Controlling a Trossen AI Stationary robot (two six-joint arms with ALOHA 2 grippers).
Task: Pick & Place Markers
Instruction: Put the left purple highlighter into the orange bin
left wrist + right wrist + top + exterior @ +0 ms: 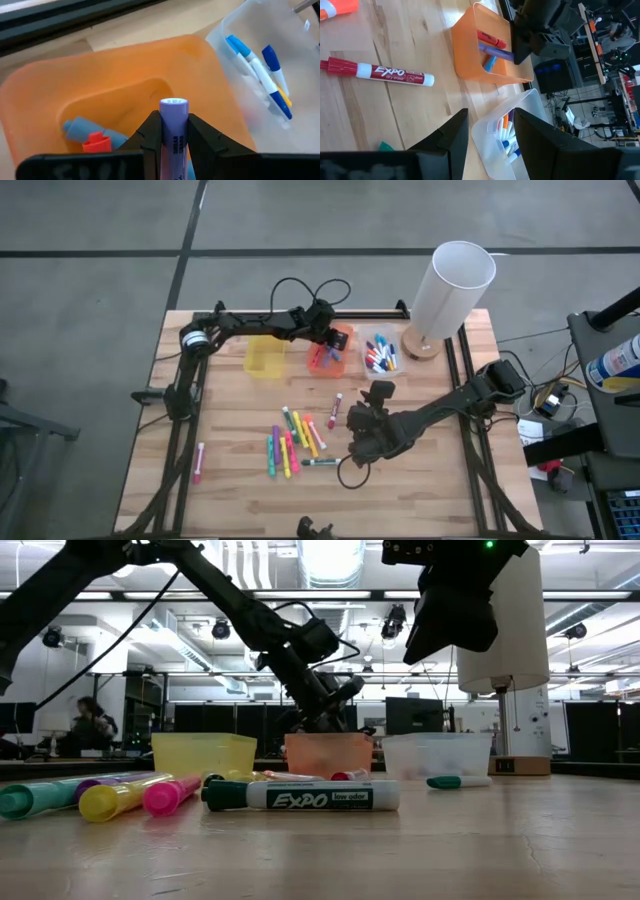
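loose markers (290, 442): colourful capped pens scattered mid-tabletop, one pink stray near the left edge
right gripper (362, 442): hovering by that pile, fingers apart, nothing in them
purple marker (173, 131): clamped in the left gripper (170, 137), over the orange bin (331, 350)
neighbours: yellow bin (265, 357), clear bin (380, 355) with markers, white cylinder (450, 285) at the far right corner

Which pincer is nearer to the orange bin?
The left. The left pincer is over the orange bin, holding a purple marker. The right pincer is open above the table, away from the bin, near the loose markers.
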